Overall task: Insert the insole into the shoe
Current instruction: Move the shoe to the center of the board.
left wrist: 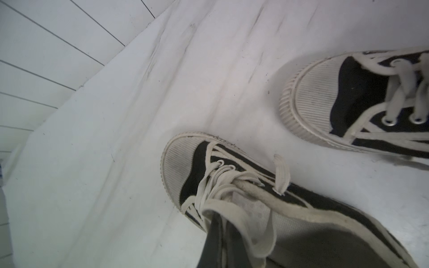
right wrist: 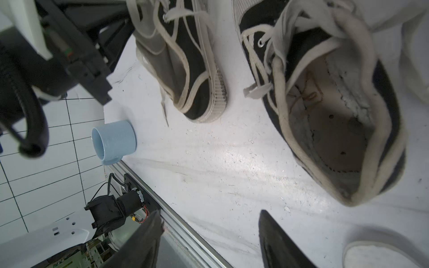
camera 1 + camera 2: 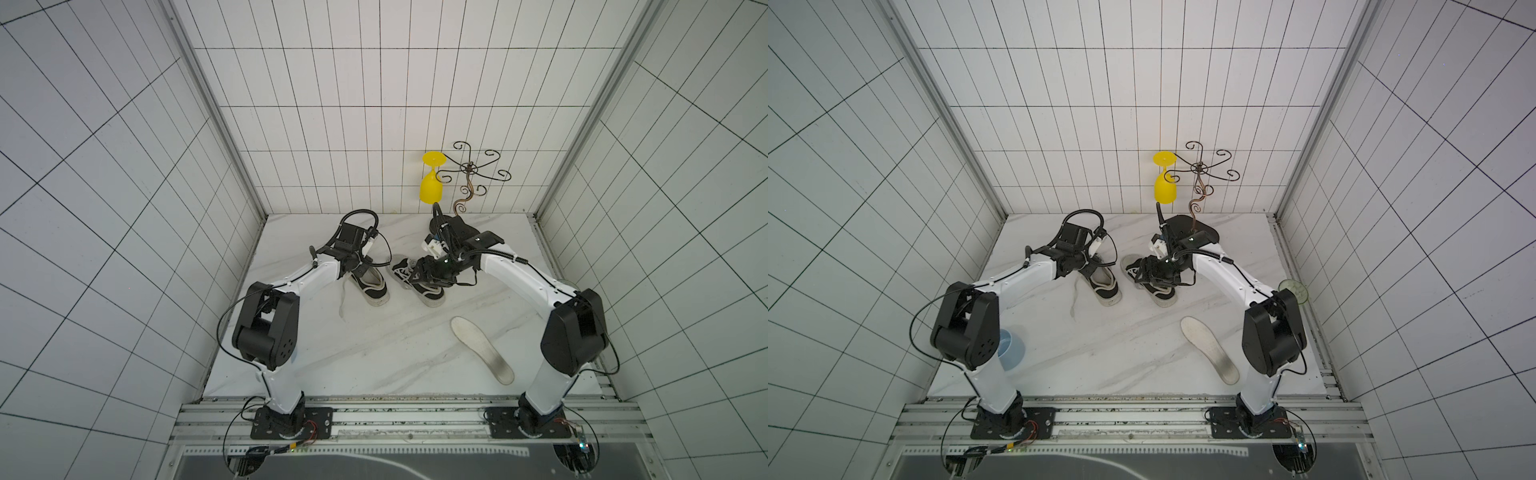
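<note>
Insole (image 3: pixel 482 351): flat on table (image 3: pixel 332 353), front-right; long axis diagonal, running toward right shoe (image 3: pixel 417 284), apart. Right shoe: toe toward back wall (image 3: pixel 332 166). Left gripper (image 3: pixel 358 271) closed at left shoe (image 3: pixel 372 291); right gripper (image 2: pixel 209 212) spread, empty.

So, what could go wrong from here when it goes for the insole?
1. The insole lies flat on the table, so the open right gripper may fail to pinch its thin edge.
2. Loose laces lie at the mouth of the empty shoe; they could catch the insole's toe.
3. Nothing holds that shoe: the shut left gripper is at the other shoe, so it may slide.
</note>
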`<move>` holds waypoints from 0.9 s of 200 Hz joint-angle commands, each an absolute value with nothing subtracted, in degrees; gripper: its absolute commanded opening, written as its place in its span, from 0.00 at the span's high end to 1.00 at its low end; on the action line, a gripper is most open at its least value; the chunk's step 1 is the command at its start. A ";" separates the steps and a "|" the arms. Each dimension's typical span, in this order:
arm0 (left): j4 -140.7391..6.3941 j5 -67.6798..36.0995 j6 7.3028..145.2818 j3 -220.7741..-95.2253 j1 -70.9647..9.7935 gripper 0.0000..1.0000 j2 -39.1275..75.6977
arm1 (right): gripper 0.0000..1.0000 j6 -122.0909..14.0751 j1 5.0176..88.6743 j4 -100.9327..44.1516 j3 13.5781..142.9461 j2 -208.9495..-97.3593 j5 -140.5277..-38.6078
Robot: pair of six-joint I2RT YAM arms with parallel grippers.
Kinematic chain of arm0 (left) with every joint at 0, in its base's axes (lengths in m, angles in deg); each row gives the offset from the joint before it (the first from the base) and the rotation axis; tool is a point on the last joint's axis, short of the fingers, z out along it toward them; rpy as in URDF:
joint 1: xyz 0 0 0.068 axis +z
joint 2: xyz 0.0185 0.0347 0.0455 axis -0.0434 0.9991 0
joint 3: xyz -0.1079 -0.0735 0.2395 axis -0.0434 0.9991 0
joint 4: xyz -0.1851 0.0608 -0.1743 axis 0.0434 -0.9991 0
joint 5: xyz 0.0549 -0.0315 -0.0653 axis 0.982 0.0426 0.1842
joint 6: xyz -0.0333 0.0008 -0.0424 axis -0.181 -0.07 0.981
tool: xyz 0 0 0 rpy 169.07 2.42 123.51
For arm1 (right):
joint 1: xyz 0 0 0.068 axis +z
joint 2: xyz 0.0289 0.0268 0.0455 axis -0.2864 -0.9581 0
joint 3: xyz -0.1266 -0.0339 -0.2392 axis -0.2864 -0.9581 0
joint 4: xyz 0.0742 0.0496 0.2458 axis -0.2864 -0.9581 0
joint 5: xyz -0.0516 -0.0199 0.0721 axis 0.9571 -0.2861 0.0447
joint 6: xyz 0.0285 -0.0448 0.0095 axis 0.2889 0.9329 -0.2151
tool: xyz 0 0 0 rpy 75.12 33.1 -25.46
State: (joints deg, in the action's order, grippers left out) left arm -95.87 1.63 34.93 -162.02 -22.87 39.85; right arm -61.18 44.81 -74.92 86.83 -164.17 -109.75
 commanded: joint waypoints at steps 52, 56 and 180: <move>-93.08 10.27 17.45 -182.46 -17.47 0.58 50.93 | 0.33 -60.35 41.42 -74.07 80.44 -162.91 -108.10; -94.37 10.17 19.02 -183.98 -17.37 0.53 51.27 | 0.33 -60.44 41.43 -73.91 80.43 -162.98 -107.88; -93.40 2.19 100.90 -149.86 -40.66 0.49 20.56 | 0.48 -55.70 38.88 -60.86 82.83 -169.71 -88.39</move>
State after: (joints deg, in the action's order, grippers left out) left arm -93.11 -1.56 82.56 -157.30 -33.25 18.23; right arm -58.75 38.91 -64.89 81.34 -164.97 -94.67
